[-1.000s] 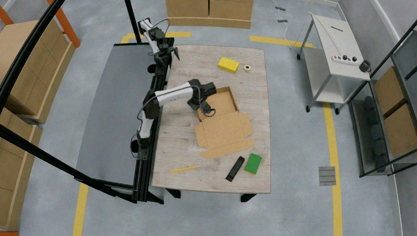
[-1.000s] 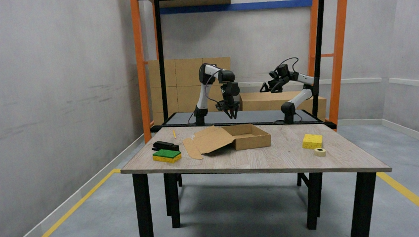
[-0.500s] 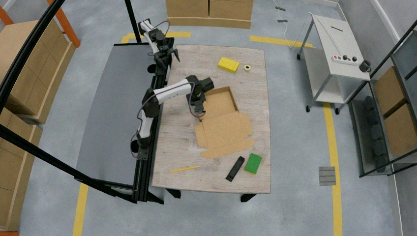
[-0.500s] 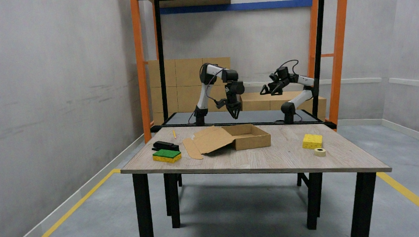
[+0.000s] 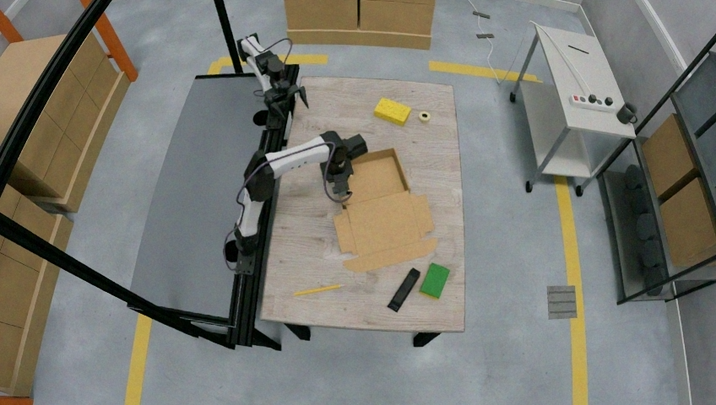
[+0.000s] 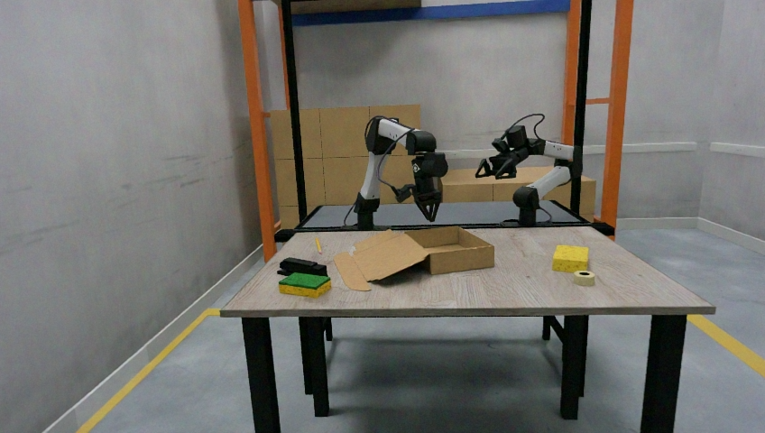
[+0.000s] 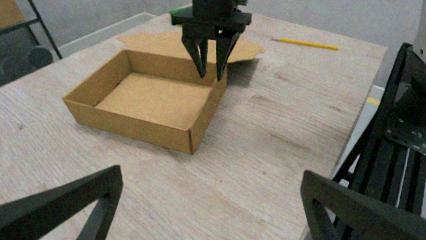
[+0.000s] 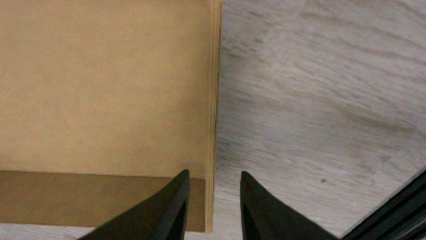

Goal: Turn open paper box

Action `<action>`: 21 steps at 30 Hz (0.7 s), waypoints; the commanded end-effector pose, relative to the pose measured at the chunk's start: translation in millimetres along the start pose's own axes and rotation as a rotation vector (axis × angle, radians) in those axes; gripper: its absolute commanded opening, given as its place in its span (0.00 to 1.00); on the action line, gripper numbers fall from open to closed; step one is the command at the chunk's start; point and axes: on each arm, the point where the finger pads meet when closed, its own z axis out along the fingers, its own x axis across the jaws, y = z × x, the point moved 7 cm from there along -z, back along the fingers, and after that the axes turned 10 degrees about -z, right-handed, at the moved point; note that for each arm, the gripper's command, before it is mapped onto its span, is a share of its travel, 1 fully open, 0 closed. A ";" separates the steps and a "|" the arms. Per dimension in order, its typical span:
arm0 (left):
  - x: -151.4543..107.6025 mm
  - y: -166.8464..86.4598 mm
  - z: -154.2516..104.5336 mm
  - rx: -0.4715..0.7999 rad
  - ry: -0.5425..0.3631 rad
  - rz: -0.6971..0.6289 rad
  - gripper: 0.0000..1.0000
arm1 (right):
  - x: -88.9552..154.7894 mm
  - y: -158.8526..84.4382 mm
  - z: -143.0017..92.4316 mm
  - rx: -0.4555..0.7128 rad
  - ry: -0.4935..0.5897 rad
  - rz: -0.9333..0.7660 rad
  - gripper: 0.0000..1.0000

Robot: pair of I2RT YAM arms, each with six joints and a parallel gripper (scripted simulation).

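Note:
The open paper box (image 5: 376, 175) (image 6: 461, 260) (image 7: 155, 102) (image 8: 100, 100) sits folded on the table, turned at an angle. Its lid (image 5: 384, 220) (image 6: 389, 257) (image 7: 160, 42) hangs open, sloping down, with its flaps spread out. My right gripper (image 6: 430, 216) (image 7: 211, 78) (image 8: 215, 180) points down over the short wall nearest the robot, partly open, one fingertip on each side of that wall in the right wrist view. A gap shows between fingertips and rim in the exterior view. My left gripper (image 5: 296, 111) (image 6: 488, 176) (image 7: 211, 177) is wide open and raised, away from the box.
A yellow sponge (image 5: 392, 111) (image 6: 569, 258) and a tape roll (image 5: 424, 116) (image 6: 584, 278) lie beyond the box's front side. Past the lid lie a pencil (image 5: 317, 289), a black stapler-like object (image 5: 403, 289) and a green sponge (image 5: 435, 281). The rail (image 5: 251, 300) borders the robot side.

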 end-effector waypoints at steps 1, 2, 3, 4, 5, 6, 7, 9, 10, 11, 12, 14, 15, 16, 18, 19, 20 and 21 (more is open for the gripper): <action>2.4 2.3 -0.6 -0.026 0.013 -0.011 1.00 | 5.2 4.2 10.3 -0.013 0.006 0.012 0.29; 2.7 0.1 0.2 -0.022 0.014 -0.011 1.00 | 6.1 6.3 16.0 -0.014 -0.005 0.013 0.29; 2.9 -2.0 0.9 -0.018 0.014 -0.010 1.00 | 6.5 7.6 17.3 -0.014 -0.005 0.012 0.29; 3.1 -3.4 1.2 -0.015 0.015 -0.010 1.00 | 6.7 8.3 18.8 -0.014 -0.005 0.013 0.29; 3.2 -4.2 1.5 -0.016 0.015 -0.010 1.00 | 7.0 9.0 20.2 -0.014 -0.005 0.014 0.29; 3.4 -5.4 1.7 -0.014 0.016 -0.010 1.00 | 7.3 9.4 21.7 -0.014 -0.005 0.012 0.29; 3.6 -6.0 2.1 -0.016 0.016 -0.010 1.00 | 7.5 9.9 23.2 -0.014 -0.005 0.011 0.29; 4.0 -7.9 2.8 -0.015 0.017 -0.010 1.00 | 7.4 9.1 26.3 -0.014 -0.005 0.012 0.29; 4.1 -8.6 3.1 -0.016 0.017 -0.010 1.00 | 7.2 8.2 28.0 -0.014 -0.005 0.011 0.29; 4.2 -9.6 3.6 -0.015 0.017 -0.010 1.00 | 7.2 8.2 29.5 -0.014 -0.005 0.013 0.29; 4.5 -10.9 4.1 -0.012 0.018 -0.010 1.00 | 7.2 8.3 31.0 -0.014 -0.005 0.015 0.29; 4.7 -13.0 5.2 -0.010 0.017 -0.009 1.00 | 7.1 8.1 34.0 -0.014 -0.005 0.016 0.29; 4.8 -13.7 5.7 -0.009 0.017 -0.009 1.00 | 7.0 7.8 35.6 -0.014 -0.006 0.015 0.29; 4.8 -13.7 5.7 -0.009 0.017 -0.009 1.00 | 7.0 7.8 35.6 -0.014 -0.006 0.015 0.29; 4.8 -12.1 4.9 -0.014 0.017 -0.009 1.00 | 7.3 7.4 36.8 -0.013 -0.004 0.012 0.29; 4.9 -13.1 5.4 -0.011 0.018 -0.009 1.00 | 7.0 7.1 38.7 -0.014 -0.006 0.012 0.29; 5.1 -13.9 5.8 -0.008 0.019 -0.010 1.00 | 6.9 6.9 40.2 -0.014 -0.006 0.013 0.29; 5.2 -14.5 6.2 -0.006 0.019 -0.010 1.00 | 6.9 6.9 41.7 -0.014 -0.006 0.013 0.29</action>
